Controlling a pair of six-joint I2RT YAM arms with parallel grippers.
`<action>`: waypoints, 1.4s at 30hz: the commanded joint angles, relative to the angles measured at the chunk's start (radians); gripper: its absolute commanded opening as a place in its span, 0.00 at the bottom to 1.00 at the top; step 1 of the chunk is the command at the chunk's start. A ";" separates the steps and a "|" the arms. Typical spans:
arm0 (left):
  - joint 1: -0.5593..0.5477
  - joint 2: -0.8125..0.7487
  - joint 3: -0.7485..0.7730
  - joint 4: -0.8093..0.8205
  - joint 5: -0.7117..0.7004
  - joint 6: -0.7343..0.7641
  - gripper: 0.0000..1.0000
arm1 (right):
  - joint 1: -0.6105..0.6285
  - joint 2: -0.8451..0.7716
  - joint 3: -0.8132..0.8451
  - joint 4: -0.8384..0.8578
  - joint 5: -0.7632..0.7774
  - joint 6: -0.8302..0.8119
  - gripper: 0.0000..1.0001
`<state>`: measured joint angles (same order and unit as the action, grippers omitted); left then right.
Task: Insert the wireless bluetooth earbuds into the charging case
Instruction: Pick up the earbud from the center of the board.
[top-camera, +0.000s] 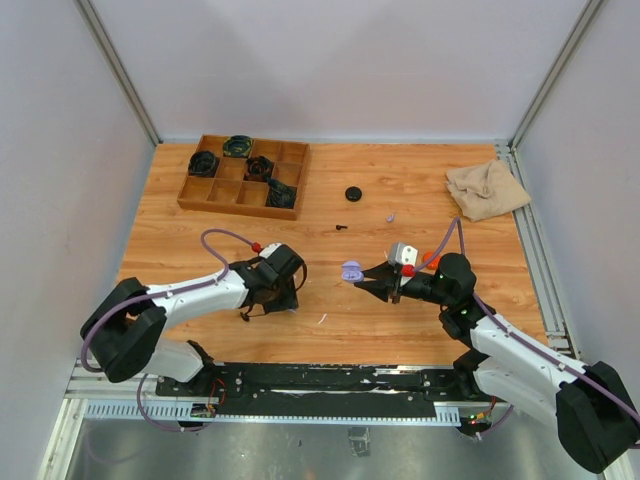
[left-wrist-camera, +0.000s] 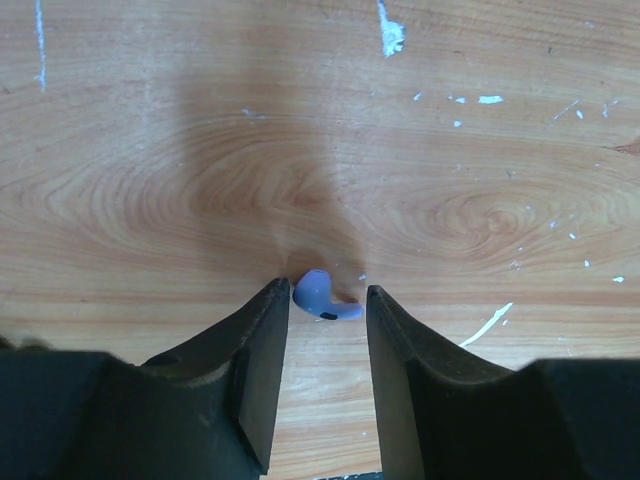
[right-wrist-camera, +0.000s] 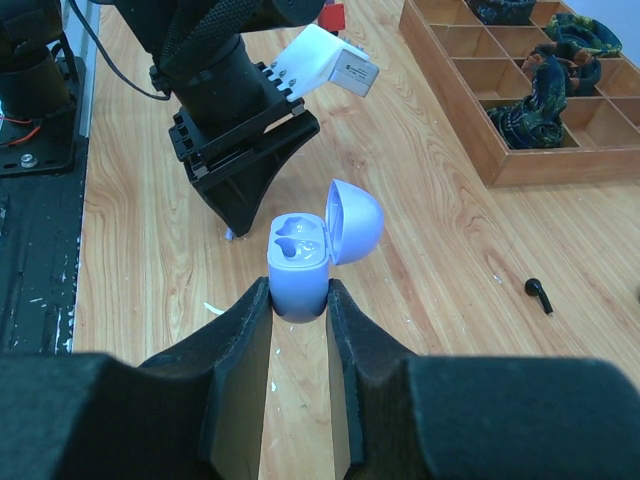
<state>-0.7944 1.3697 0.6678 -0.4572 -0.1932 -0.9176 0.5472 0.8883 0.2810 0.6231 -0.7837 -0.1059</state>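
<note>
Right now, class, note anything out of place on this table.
Earbuds lie loose on the table: a black earbud mid-table, a lavender earbud inside the open left gripper. The right gripper holds the lavender case open.

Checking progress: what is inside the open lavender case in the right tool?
The lavender case, clamped in the right tool, shows two moulded sockets, both empty. Its lower half is gripped by the tool.

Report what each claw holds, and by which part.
Right claw pinches the open lavender charging case by its base sides. Left claw holds nothing; it straddles a lavender earbud on the table.
</note>
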 joint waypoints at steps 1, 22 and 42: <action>-0.006 0.039 0.022 0.038 0.001 0.028 0.42 | -0.001 -0.009 -0.010 0.010 0.015 -0.019 0.01; -0.053 0.148 0.155 -0.124 -0.062 0.169 0.41 | -0.001 -0.019 -0.004 -0.019 0.024 -0.031 0.01; -0.060 0.219 0.257 -0.199 -0.021 0.245 0.39 | -0.001 -0.016 -0.001 -0.026 0.024 -0.032 0.01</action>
<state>-0.8478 1.5639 0.9028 -0.6346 -0.2272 -0.6334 0.5472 0.8806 0.2810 0.5930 -0.7612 -0.1150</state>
